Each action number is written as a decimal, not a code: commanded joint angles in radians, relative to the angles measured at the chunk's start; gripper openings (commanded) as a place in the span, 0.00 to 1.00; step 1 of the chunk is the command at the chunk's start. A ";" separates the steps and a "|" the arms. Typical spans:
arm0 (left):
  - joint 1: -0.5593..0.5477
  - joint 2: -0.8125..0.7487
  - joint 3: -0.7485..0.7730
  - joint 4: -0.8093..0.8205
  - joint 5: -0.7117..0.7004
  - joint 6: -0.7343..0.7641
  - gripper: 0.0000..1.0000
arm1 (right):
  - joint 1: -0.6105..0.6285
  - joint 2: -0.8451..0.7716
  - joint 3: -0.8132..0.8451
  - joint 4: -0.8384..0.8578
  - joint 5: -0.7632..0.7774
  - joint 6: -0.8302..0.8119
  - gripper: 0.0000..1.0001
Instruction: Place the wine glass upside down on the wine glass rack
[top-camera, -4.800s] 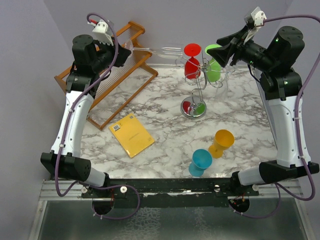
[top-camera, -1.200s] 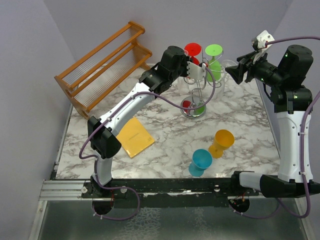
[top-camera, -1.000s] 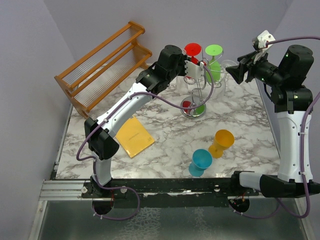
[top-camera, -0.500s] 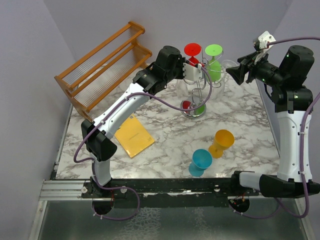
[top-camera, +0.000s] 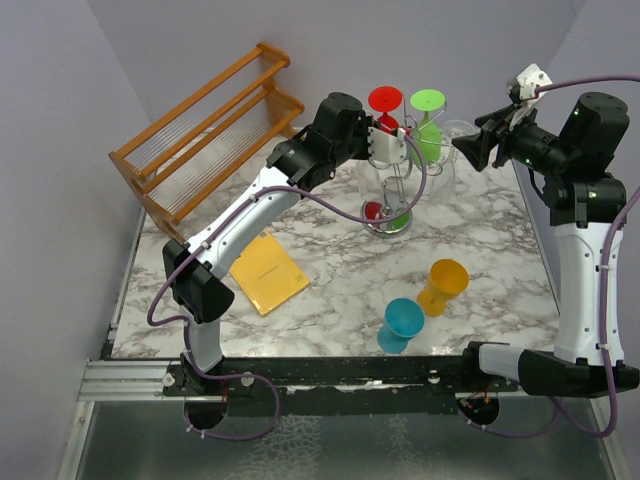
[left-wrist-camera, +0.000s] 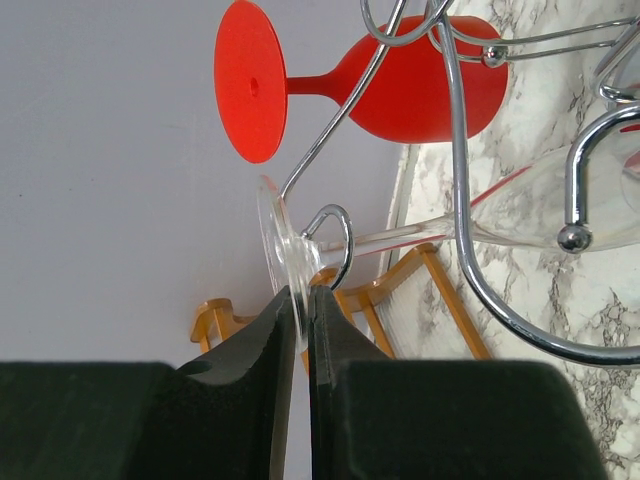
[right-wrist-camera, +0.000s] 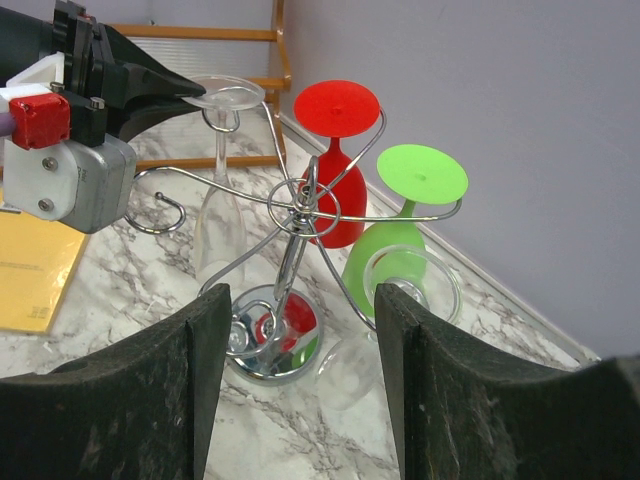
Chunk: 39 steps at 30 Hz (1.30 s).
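Note:
The clear wine glass (left-wrist-camera: 285, 262) hangs bowl-down, its stem lying in a scroll end of the silver wine glass rack (top-camera: 398, 190). My left gripper (left-wrist-camera: 300, 300) is shut on the rim of its foot. The glass also shows in the right wrist view (right-wrist-camera: 218, 200), and so does the left gripper (right-wrist-camera: 185, 88). A red glass (top-camera: 385, 105), a green glass (top-camera: 428, 110) and a second clear glass (right-wrist-camera: 415, 290) hang upside down on other arms. My right gripper (top-camera: 468, 146) is open and empty, to the right of the rack.
A slatted wooden rack (top-camera: 205, 125) stands at the back left. A yellow booklet (top-camera: 264, 270) lies left of centre. A blue glass (top-camera: 400, 322) and a yellow glass (top-camera: 443, 283) stand near the front. The rack's round shiny base (top-camera: 386, 217) sits mid-table.
The left arm has carried the clear glass from the wooden rack across to the wire rack, and over the last second shifted slightly back and settled there. The right gripper has drawn back to the right.

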 joint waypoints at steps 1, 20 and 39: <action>-0.009 -0.047 -0.006 -0.009 0.046 -0.024 0.12 | -0.010 -0.020 -0.010 0.029 -0.032 0.013 0.59; -0.017 -0.079 -0.005 -0.046 0.068 -0.058 0.23 | -0.022 -0.028 -0.014 0.029 -0.020 0.005 0.59; -0.021 -0.260 -0.109 -0.160 0.107 -0.230 0.49 | -0.024 -0.078 -0.082 -0.177 0.151 -0.121 0.65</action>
